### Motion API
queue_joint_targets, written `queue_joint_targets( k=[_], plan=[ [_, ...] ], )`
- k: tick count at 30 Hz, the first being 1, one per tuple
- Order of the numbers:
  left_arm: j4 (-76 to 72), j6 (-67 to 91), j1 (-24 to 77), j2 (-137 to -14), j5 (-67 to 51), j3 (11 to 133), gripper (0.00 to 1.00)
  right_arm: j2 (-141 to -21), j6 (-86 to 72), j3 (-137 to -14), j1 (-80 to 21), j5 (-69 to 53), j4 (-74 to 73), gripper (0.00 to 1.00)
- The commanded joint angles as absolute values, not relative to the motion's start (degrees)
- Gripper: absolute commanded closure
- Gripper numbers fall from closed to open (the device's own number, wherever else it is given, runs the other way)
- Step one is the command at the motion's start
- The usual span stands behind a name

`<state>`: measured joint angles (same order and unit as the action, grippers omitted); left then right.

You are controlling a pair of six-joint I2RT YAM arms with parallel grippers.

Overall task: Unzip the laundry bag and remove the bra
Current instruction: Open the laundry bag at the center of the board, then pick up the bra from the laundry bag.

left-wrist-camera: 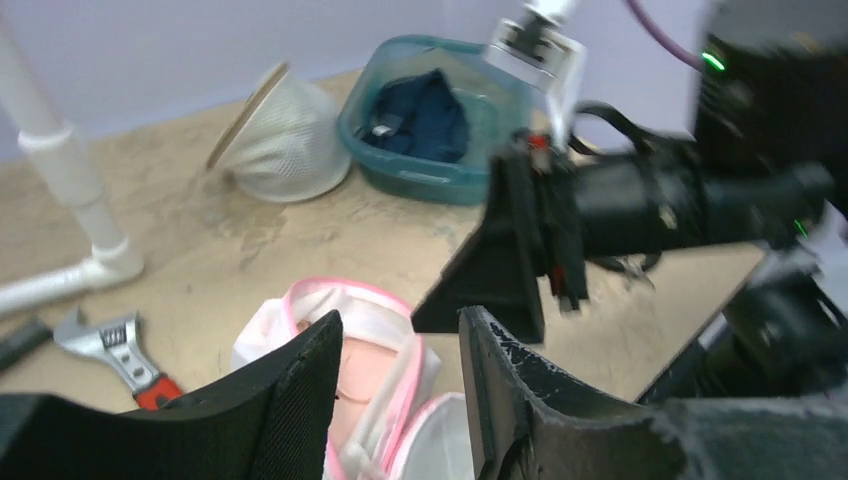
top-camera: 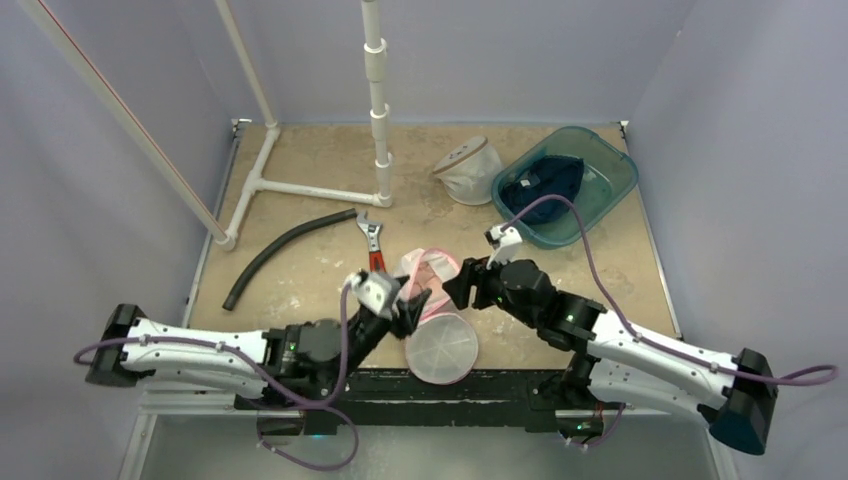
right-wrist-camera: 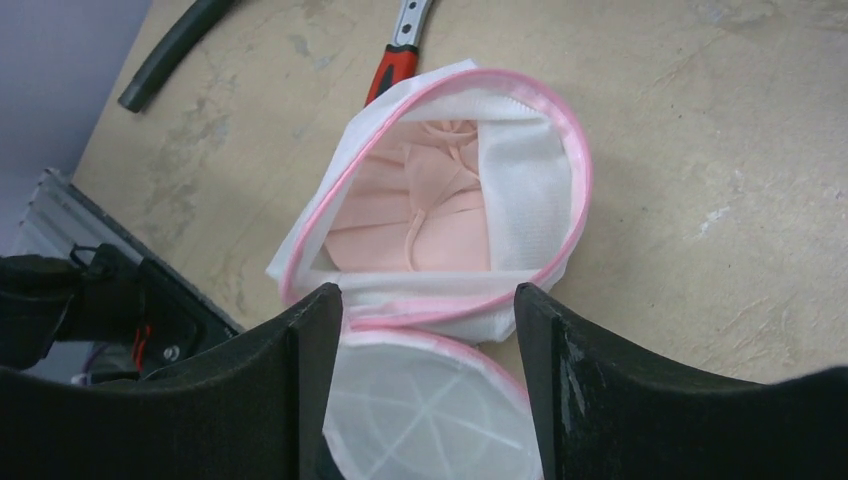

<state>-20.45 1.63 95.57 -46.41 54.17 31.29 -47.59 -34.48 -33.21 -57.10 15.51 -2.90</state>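
The laundry bag (right-wrist-camera: 520, 175), white mesh with pink trim, lies unzipped near the table's front edge, its round lid (right-wrist-camera: 430, 410) flapped open toward me. Inside lies the peach bra (right-wrist-camera: 420, 225), also visible in the left wrist view as the bra (left-wrist-camera: 362, 370). My right gripper (right-wrist-camera: 425, 295) hovers open over the seam between bag and lid, gripping nothing. My left gripper (left-wrist-camera: 400, 345) stands open at the bag's left side, the bag's rim (left-wrist-camera: 345, 295) showing between its fingers. From above, the left gripper (top-camera: 410, 308) and right gripper (top-camera: 455, 287) flank the bag (top-camera: 428, 272).
A red-handled wrench (top-camera: 372, 243) lies just behind the bag, and a black hose (top-camera: 285, 252) lies to its left. A white pipe frame (top-camera: 378, 120) stands at the back. A second mesh bag (top-camera: 468, 170) and a teal tub (top-camera: 610, 185) with dark cloth sit at the back right.
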Motion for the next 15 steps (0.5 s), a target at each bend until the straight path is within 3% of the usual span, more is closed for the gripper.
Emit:
queue_joint_targets(
  k=[1,6,11,15],
  plan=[
    [-3.14,29.84,79.12,-50.43,44.32,35.84,0.55,-53.71,-34.95,-34.31,-54.4,16.41,6.13,0.3],
    [-4.44,40.11,63.84,-51.04,29.17,31.07,0.44,-57.99,-36.88,-33.74,-49.94,11.72,9.85,0.22],
    [-12.74,42.85,54.6,-55.03,13.64,27.5,0.43,-62.97,-37.31,-33.54,-47.57,7.78,12.92,0.22],
    [-13.12,40.73,52.67,-60.8,8.86,29.58,0.46,-68.38,-36.67,-36.12,-47.28,8.62,11.68,0.27]
  ],
)
